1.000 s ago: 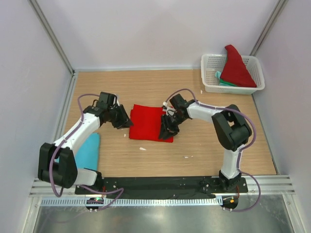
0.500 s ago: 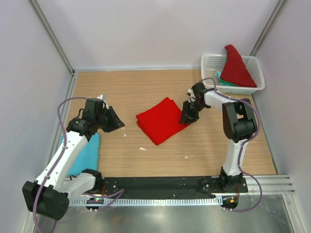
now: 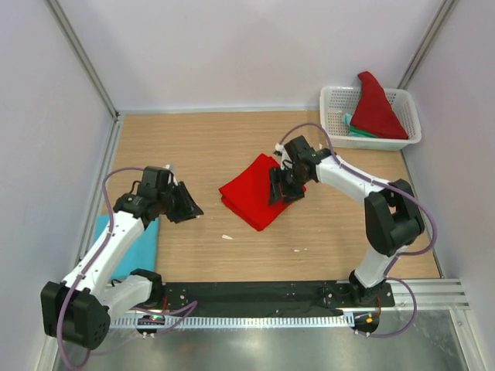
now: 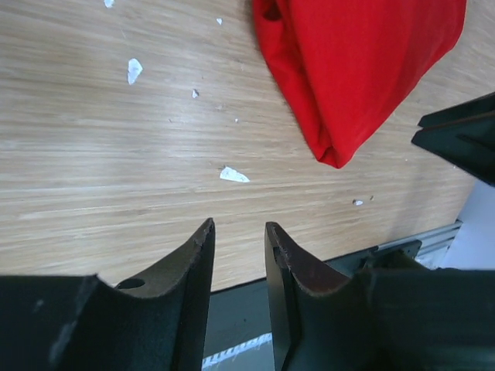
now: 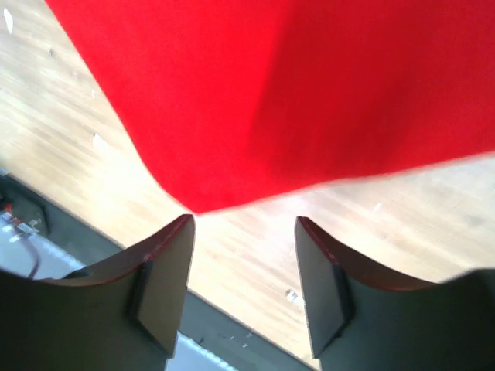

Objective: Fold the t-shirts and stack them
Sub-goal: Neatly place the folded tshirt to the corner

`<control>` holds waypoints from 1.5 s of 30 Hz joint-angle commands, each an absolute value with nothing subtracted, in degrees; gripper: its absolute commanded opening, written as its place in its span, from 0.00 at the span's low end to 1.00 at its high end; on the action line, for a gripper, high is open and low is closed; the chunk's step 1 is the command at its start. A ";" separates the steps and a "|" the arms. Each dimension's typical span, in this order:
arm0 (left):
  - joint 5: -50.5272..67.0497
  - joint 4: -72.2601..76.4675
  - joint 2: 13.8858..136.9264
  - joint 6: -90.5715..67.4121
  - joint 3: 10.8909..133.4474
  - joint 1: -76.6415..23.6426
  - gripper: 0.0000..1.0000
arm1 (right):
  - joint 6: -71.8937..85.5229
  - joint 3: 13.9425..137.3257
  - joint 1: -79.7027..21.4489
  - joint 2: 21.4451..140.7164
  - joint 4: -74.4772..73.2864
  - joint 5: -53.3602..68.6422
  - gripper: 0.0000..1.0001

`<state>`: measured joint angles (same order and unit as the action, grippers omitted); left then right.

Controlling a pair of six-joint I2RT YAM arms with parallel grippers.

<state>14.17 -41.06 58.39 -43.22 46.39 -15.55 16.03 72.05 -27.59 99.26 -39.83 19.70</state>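
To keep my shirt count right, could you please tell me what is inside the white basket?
A red t-shirt sticks up above the basket rim, over a teal-green t-shirt; anything beneath them is covered.

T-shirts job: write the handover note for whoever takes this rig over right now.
Left gripper: slightly open, empty, above bare table left of the folded red t-shirt.
Right gripper: open, empty, at that shirt's right edge.
Light blue t-shirt lies flat, apparently folded, at the table's near left.
Done: those two folded.
Left: stack them; fold the unfolded red t-shirt and teal t-shirt in the basket.
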 commanded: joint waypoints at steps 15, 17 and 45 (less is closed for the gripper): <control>28.21 -25.05 67.41 -51.23 42.36 -15.29 0.36 | 35.55 49.85 -32.43 82.18 -18.83 23.09 0.84; 27.86 -24.44 67.85 -52.20 42.36 -15.29 0.35 | 48.95 45.81 -32.43 83.14 -11.13 25.21 0.84; 22.50 -15.03 60.47 -75.59 33.40 -15.29 0.38 | 98.97 21.62 -39.11 81.99 20.72 3.79 0.66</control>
